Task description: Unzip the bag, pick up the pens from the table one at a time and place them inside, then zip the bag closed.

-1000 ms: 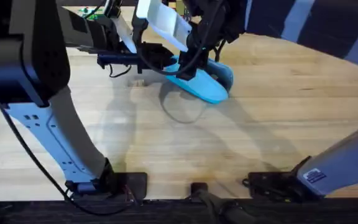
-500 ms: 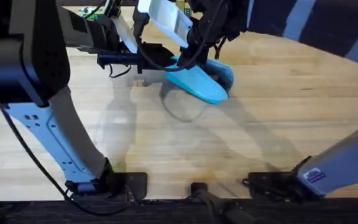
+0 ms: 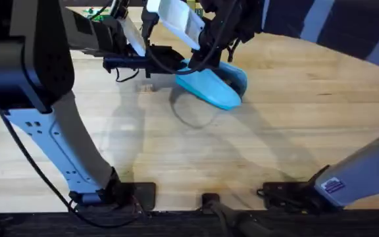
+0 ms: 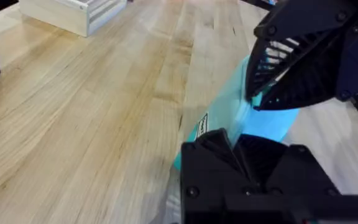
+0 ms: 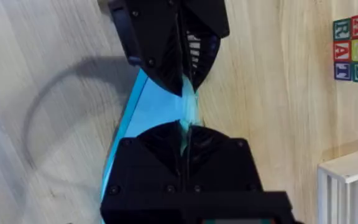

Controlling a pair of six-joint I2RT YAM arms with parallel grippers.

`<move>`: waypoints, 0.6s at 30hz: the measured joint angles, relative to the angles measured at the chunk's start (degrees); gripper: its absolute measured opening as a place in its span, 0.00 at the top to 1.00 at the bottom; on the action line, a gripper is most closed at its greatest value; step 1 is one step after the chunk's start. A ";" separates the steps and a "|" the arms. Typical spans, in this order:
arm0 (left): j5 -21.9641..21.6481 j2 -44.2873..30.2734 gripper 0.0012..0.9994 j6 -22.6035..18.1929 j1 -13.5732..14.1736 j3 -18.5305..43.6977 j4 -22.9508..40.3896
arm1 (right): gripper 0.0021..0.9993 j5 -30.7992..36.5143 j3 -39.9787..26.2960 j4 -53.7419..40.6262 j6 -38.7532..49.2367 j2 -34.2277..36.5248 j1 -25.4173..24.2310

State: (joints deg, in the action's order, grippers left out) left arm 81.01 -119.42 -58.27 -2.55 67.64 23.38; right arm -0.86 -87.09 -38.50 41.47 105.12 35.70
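I'm seeing the soft sky-blue bag lying on the pale plank table, contents hidden, left gripper and right gripper both pinching its fabric.

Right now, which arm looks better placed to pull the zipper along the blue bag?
Probably the right: its fingers are pinched shut on the bag's top seam, where the zipper likely runs. The left fingers grip one end, seemingly anchoring it.

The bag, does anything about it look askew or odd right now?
The bag lies slanted on the table, pinched close together by the left gripper and right gripper. Nothing looks torn or spilled.
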 joint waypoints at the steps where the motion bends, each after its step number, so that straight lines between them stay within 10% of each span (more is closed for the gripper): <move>1: 0.00 0.00 0.96 0.01 0.00 0.00 -0.02 | 0.97 0.86 0.00 0.00 -0.39 0.00 0.02; 18: 0.57 0.00 0.96 0.01 0.76 0.00 -0.17 | 0.97 10.64 -2.87 -11.90 -6.97 -0.02 1.20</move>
State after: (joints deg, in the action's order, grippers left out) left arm 81.58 -119.42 -58.26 -1.78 67.64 23.20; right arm 9.78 -89.96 -50.40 34.50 105.10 36.91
